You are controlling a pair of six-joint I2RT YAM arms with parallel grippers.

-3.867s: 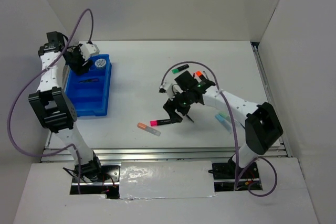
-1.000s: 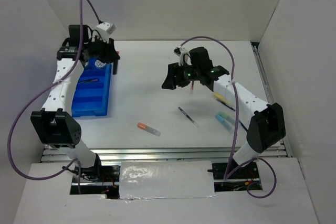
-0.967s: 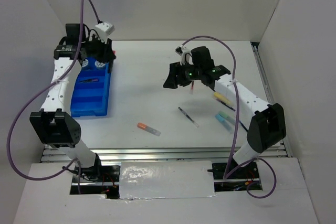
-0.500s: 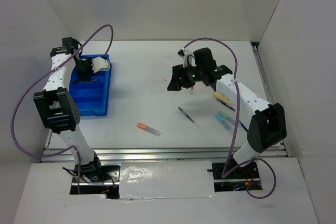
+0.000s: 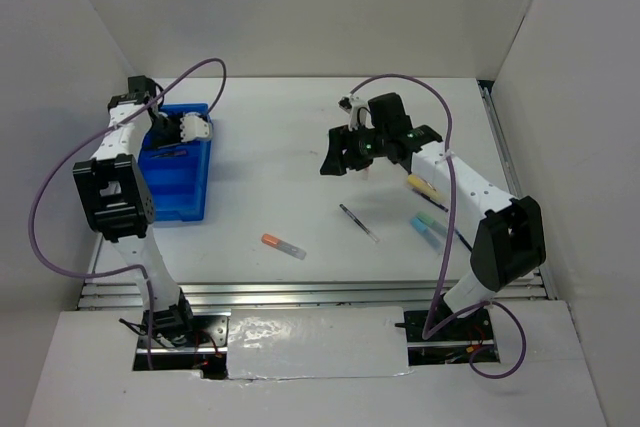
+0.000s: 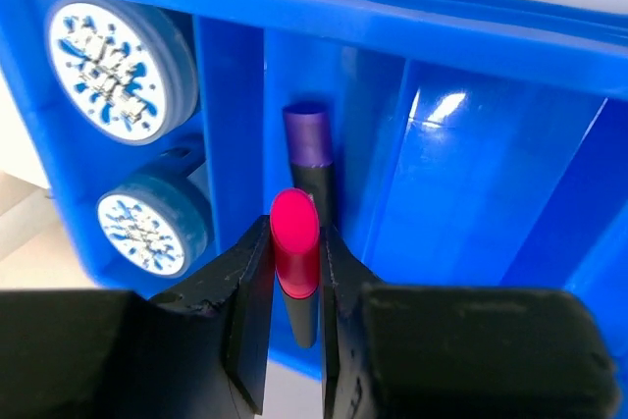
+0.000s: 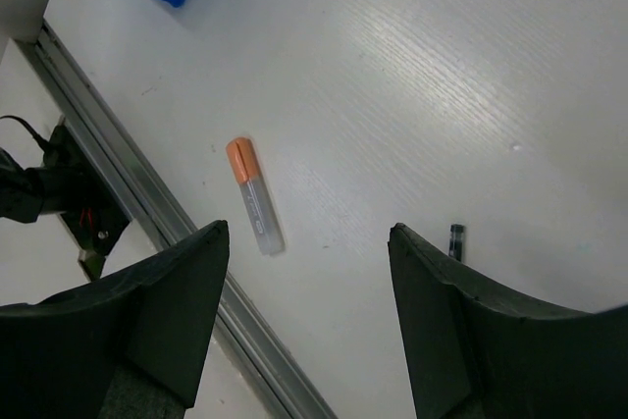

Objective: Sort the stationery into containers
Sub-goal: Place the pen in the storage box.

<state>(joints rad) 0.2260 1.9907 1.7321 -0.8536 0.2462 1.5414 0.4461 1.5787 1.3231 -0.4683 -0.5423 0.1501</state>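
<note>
orange marker (image 5: 283,245): loose, near 6 o'clock
right gripper (image 7: 302,242): spread wide, empty, hovering
left gripper (image 6: 294,272): pinching pink marker (image 6: 294,233) above blue tray (image 6: 471,36), 10 o'clock
risk: released tilted, it could bounce off purple marker (image 6: 309,134) into tape rolls' (image 6: 108,61) slot

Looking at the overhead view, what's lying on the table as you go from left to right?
Blue tray → orange marker → dark pen → light blue marker.
</note>
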